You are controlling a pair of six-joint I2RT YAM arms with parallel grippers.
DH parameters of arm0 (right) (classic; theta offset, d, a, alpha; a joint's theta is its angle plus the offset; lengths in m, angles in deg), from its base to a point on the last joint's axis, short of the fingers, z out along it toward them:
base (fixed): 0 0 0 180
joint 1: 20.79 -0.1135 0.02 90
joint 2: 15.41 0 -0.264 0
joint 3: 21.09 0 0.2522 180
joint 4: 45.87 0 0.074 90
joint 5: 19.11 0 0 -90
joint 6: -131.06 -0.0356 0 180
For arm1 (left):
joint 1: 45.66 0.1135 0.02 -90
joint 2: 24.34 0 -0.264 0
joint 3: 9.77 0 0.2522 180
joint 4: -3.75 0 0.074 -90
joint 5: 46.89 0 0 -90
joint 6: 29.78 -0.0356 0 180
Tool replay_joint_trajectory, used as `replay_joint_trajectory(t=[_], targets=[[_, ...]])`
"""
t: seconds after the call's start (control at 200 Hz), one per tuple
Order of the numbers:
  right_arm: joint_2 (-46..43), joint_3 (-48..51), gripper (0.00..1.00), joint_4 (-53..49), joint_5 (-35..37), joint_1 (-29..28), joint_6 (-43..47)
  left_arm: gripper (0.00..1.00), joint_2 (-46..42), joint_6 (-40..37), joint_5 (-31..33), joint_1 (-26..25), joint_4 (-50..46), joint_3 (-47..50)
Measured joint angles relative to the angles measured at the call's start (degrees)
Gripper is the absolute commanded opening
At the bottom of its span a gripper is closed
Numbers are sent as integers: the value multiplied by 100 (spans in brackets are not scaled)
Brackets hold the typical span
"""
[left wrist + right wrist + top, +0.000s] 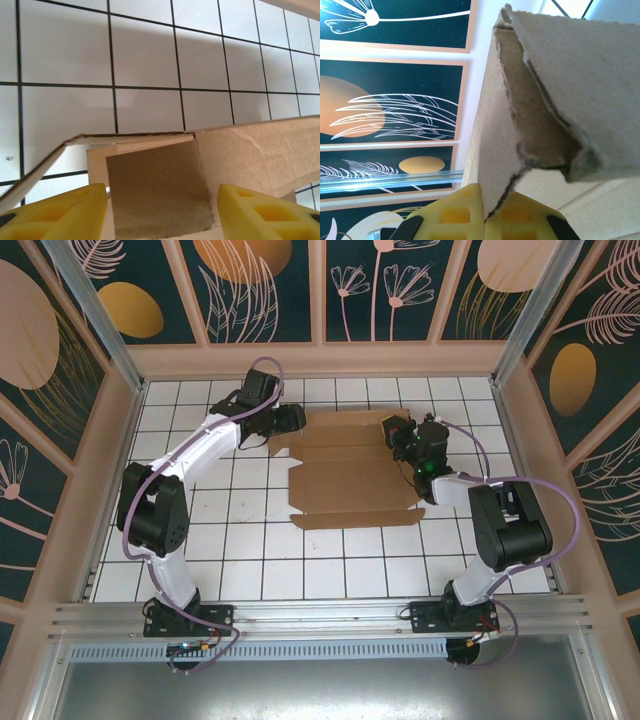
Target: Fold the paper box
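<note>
The paper box point(350, 480) is a brown cardboard sheet with flaps, lying mostly flat on the white tiles mid-table. My left gripper point(293, 421) is at its far left corner. In the left wrist view the yellow fingers point(55, 212) stand apart, open, with a square cardboard flap point(160, 190) between them and a raised edge point(250, 150) beyond. My right gripper point(400, 435) is at the sheet's far right side. Its jaws point(496, 220) are shut on the edge of a lifted flap point(495, 150) of the paper box, which stands upright out of the fingers.
The white tiled table point(250, 560) is boxed in by peach-framed walls with dark leaf panels point(260, 290). A metal rail point(320, 615) runs along the near edge by the arm bases. Bare tiles lie in front of the sheet.
</note>
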Motion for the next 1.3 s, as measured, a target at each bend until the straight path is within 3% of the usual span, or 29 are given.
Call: replay_joint_trajectory(t=[0.525,0.806,1.171,1.301], targets=[[0,-107,5,-120,-15,-2,-4,58,35,138,-717,-37,256,0],[2,-107,4,-90,-20,-22,-96,53,175,748,-1163,-37,1099,234],[2,-107,3,-46,-20,-37,-179,32,173,1700,-1394,-20,2251,946],[2,-107,2,-50,-17,-37,-179,29,155,1923,-1462,2,2597,1147]])
